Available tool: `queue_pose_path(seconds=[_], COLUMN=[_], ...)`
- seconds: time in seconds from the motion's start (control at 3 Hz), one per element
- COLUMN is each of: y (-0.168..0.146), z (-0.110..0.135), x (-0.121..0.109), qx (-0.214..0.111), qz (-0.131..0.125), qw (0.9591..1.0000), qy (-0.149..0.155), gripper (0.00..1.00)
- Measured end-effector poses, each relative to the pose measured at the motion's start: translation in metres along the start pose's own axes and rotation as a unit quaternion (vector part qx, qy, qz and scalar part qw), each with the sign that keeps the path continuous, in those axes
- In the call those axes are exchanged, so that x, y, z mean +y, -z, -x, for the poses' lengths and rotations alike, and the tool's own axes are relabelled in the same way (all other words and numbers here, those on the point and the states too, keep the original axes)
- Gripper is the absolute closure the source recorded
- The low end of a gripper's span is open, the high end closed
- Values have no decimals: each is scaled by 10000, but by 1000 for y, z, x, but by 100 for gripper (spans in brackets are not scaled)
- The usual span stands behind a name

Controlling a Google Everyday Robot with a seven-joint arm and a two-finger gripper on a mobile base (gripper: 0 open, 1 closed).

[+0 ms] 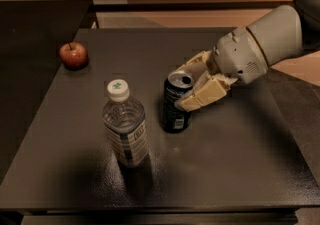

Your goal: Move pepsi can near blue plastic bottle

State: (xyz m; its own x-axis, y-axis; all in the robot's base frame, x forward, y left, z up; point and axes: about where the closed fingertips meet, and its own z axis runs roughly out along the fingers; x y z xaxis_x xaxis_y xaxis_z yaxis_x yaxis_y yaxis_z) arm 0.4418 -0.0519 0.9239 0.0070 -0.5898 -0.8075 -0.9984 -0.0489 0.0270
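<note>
The pepsi can (174, 109) is dark with a silver open top and stands upright on the dark table (235, 154), just right of the blue plastic bottle (125, 126). The bottle is clear, with a white cap bearing a green mark and a striped label. My gripper (192, 85) comes in from the right, and its cream fingers (205, 94) are shut on the can's upper part, one on the near side and one behind.
A red apple (74, 55) sits at the table's far left. A darker surface (30, 44) adjoins the table on the left. The arm's white body (270, 39) reaches over the table's right side.
</note>
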Motion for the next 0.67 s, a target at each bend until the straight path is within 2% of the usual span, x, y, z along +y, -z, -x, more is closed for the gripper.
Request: queue_pose_path(seconds=[0.33, 0.67], y=[-11, -20], z=[-7, -9], x=[14, 25], qx=[85, 146], qz=[130, 180], qw=[9999, 9997], qy=[38, 114], gripper=[100, 82])
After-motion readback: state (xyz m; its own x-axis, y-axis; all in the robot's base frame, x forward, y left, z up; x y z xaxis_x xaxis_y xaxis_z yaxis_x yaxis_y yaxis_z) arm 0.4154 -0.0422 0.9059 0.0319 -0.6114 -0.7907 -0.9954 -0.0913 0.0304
